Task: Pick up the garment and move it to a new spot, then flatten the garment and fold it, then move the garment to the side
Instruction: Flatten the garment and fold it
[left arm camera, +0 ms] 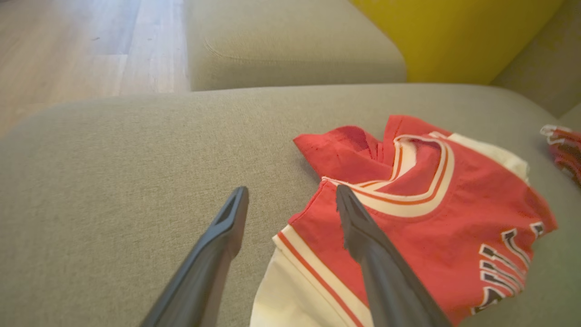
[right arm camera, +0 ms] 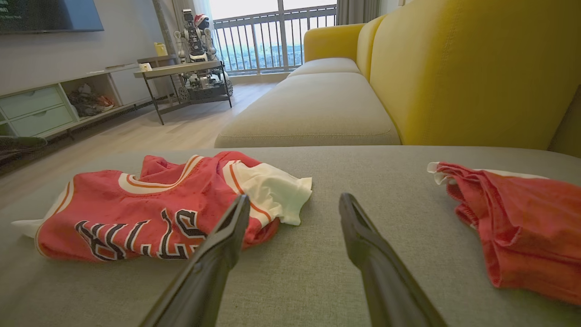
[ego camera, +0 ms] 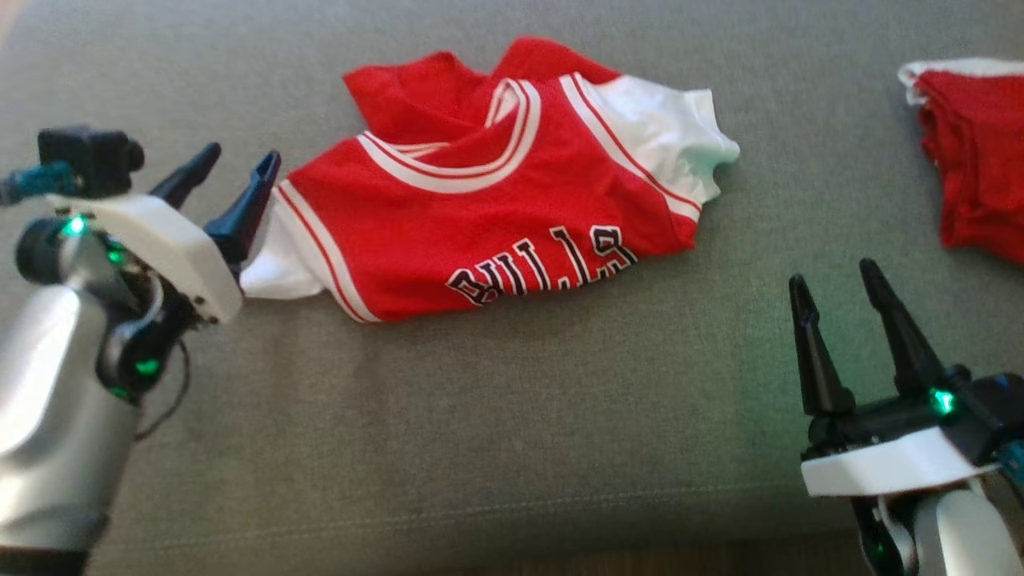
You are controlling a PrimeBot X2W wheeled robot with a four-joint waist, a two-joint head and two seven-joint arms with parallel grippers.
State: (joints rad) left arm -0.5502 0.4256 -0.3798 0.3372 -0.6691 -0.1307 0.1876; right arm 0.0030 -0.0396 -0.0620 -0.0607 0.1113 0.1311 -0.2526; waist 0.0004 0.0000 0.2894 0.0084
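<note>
The garment is a red jersey with white sleeves, striped trim and dark lettering, lying crumpled on the grey cushion. It also shows in the left wrist view and the right wrist view. My left gripper stands open at the jersey's left white sleeve, one finger over its edge, nothing between the fingers. My right gripper is open near the cushion's front right, apart from the jersey.
A second red garment lies bunched at the far right of the cushion. A yellow sofa back rises behind. Beyond the cushion are wooden floor, another seat cushion, a low table and a cabinet.
</note>
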